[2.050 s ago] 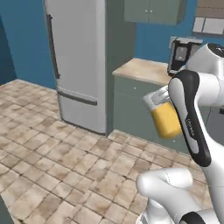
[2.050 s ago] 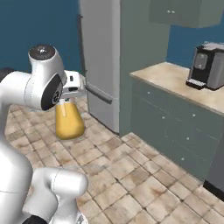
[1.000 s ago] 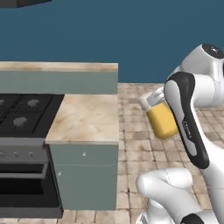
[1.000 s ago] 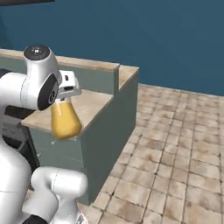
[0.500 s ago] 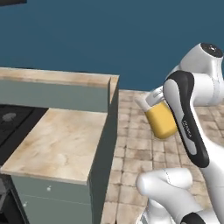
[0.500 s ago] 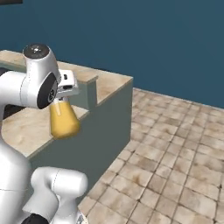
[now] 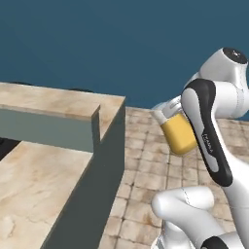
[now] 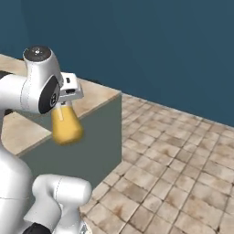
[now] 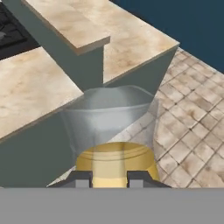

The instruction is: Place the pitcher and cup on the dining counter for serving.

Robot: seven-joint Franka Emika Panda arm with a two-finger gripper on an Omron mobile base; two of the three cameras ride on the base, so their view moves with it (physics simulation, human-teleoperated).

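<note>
Beside dining counter (image 7: 58, 160), tiled floor (image 8: 183, 173), blue wall (image 7: 121, 44)

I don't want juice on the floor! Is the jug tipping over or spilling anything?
No spill shows. The pitcher hangs in the gripper, out over the tiled floor beside the dining counter. The right base view shows it leaning a bit, but the yellow-orange liquid stays low inside, well under the rim.

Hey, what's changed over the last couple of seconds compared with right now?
The base drove away from the fridge, past the stove, to the end of the dining counter. The gripper still holds the pitcher above the floor, at the same height and tilt.
</note>
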